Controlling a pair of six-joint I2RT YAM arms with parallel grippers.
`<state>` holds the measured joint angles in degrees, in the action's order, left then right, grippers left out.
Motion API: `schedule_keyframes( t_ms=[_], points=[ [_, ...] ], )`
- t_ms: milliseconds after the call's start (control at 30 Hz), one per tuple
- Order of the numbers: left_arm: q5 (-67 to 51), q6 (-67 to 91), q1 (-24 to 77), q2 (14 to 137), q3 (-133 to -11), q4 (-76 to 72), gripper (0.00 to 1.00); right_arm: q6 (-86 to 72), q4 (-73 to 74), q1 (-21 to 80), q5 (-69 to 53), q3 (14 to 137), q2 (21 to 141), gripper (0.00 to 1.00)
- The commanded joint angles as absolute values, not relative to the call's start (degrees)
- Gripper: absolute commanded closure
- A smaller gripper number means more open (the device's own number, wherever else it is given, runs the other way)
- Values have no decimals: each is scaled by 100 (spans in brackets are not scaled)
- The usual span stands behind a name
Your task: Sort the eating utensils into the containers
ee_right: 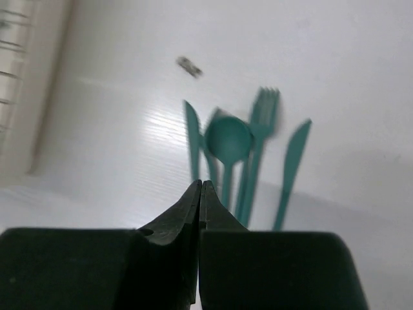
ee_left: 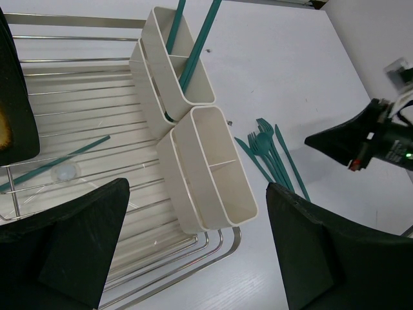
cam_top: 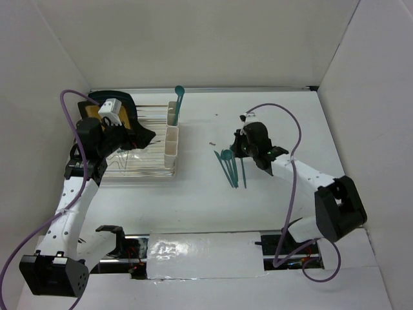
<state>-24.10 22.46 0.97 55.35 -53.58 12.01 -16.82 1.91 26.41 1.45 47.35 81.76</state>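
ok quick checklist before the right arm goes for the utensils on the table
1. right tool ready to grasp: not ok, shut with nothing in it.
2. loose utensils in its view: ok, lying on the table ahead of it.
3. one piece free to pick alone: ok, the knife at the right lies apart from the others.
4. near container has room: ok, both halves look empty.
5. left tool empty: ok, open above the rack.
6. stray utensil sorted: not ok, it lies in the rack.
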Motion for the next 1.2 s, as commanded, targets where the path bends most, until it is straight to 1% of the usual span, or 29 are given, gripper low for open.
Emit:
schedule_keyframes(
  t_ms=[0, 100, 133, 167, 233, 300, 333, 367, 400, 433, 467, 500, 567, 633, 800, 933, 967, 1000, 1133, 1167],
  points=[
    [-2461, 2171, 79, 5440, -5423, 1046, 0, -1547, -352, 2619, -483, 5044, 7753, 100],
    [-2470, 2180, 79, 5432, -5423, 1020, 0, -1477, 313, 2610, -221, 5491, 7638, 100],
    [-2470, 2180, 70, 5423, -5423, 1020, 0, -1494, 316, 2610, -28, 5606, 7664, 100],
    [-2487, 2171, 70, 5449, -5414, 1046, 0, -1503, 743, 2610, 461, 5703, 7699, 100],
    [-2479, 2180, 70, 5414, -5432, 1055, 0, -1564, 1306, 2567, 981, 5836, 7848, 89],
    [-2487, 2171, 70, 5405, -5432, 1055, 0, -1608, 1424, 2549, 1054, 5610, 7857, 78],
    [-2487, 2171, 79, 5405, -5432, 1029, 0, -1713, 1424, 2453, 1055, 5468, 7788, 63],
    [-2496, 2162, 70, 5388, -5414, 1020, 0, -1792, 1424, 2383, 985, 5180, 7674, 53],
    [-2505, 2162, 79, 5388, -5414, 1020, 0, -1793, 1354, 2382, 915, 5177, 7673, 53],
    [-2505, 2162, 79, 5405, -5405, 1020, 0, -1819, 1301, 2364, 914, 4933, 7568, 48],
    [-2505, 2153, 79, 5388, -5405, 1037, 0, -1906, 1301, 2356, 914, 4844, 7567, 37],
    [-2522, 2162, 79, 5396, -5414, 1028, 0, -1959, 1301, 2329, 862, 4782, 7541, 33],
    [-2523, 2171, 79, 5396, -5423, 1020, 0, -2021, 1371, 2329, 861, 4729, 7602, 28],
    [-2566, 2136, 79, 5396, -5414, 1020, 0, -2030, 1450, 2355, 861, 4659, 7734, 28],
    [-2584, 2127, 96, 5388, -5397, 1002, 0, -1987, 1450, 2426, 975, 4605, 7953, 41],
    [-2558, 2127, 79, 5414, -5397, 1020, 0, -1960, 1573, 2522, 1186, 4605, 8217, 42],
    [-2575, 2118, 79, 5414, -5405, 1002, 0, -1960, 1634, 2531, 1247, 4666, 8340, 44],
    [-2575, 2118, 79, 5423, -5414, 1011, 0, -1934, 1635, 2549, 1248, 4667, 8393, 49],
    [-2566, 2109, 79, 5423, -5397, 1020, 0, -1934, 1635, 2558, 1248, 4667, 8525, 56],
    [-2558, 2127, 70, 5414, -5396, 1020, 0, -1942, 1583, 2549, 1248, 4667, 8578, 56]
  ],
)
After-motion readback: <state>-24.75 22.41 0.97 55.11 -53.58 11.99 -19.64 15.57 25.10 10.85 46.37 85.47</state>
